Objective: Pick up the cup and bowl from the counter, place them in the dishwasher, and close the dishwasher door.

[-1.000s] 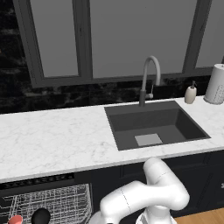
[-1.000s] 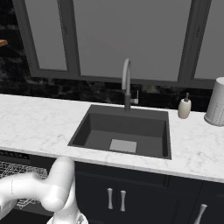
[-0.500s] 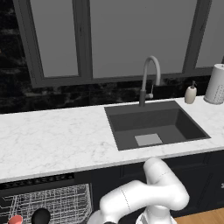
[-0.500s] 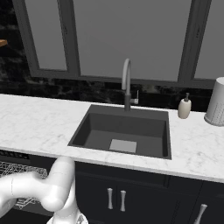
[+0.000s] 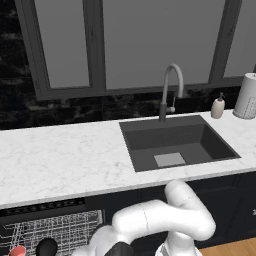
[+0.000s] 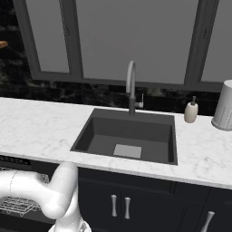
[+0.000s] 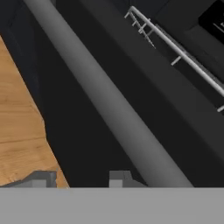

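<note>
The dishwasher (image 5: 42, 208) stands open under the counter (image 5: 60, 160), its white wire rack (image 5: 65, 229) showing. In the rack at the lower left sit the cup (image 5: 17, 250), its red showing, and the black bowl (image 5: 46, 246) beside it. My arm bends down low in front of the dishwasher. In the hand view my gripper (image 7: 81, 179) is close over the dark dishwasher door (image 7: 87, 144). Its grey bar handle (image 7: 109, 109) runs diagonally, passing just right of my right fingertip (image 7: 120, 177). The fingertips stand apart with only dark panel between them.
A dark sink (image 5: 175, 142) with a grey tap (image 5: 170, 90) is set in the counter. A soap bottle (image 5: 217, 107) and a white perforated cylinder (image 5: 247, 96) stand at the far right. Wooden floor (image 7: 19, 131) lies beside the door. Dark cabinets (image 6: 136, 204) run under the sink.
</note>
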Robot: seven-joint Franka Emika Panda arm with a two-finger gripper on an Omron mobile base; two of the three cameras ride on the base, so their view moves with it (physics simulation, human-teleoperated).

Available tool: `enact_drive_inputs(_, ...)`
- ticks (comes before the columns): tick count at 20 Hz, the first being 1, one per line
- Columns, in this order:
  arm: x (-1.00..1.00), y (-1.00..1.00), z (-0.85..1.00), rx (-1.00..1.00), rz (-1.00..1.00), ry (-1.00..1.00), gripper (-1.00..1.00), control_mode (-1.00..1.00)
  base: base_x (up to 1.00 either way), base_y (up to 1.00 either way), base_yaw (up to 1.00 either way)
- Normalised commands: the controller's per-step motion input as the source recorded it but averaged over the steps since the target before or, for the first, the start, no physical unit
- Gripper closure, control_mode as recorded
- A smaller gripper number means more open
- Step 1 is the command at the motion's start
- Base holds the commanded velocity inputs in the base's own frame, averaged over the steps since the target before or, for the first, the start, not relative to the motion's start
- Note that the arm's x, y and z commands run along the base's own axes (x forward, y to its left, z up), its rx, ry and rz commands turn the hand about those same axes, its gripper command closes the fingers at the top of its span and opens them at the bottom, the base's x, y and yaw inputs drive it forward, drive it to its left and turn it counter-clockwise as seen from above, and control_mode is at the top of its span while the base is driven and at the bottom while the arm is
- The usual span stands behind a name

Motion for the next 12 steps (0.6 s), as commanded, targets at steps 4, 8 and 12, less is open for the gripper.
enact_drive_inputs(4, 1.00, -0.26, 0.17, 0.11, -0.15, -0.16, -1.00, -1.00, 0.00, 0.00, 0.00)
enact_drive_inputs(8, 0.90, -0.49, 0.00, 0.11, -0.05, -0.23, -1.00, -1.00, 0.00, 0.00, 0.00)
enact_drive_inputs(12, 0.84, -0.58, 0.00, 0.11, -0.04, -0.27, -1.00, -1.00, 0.00, 0.00, 0.00)
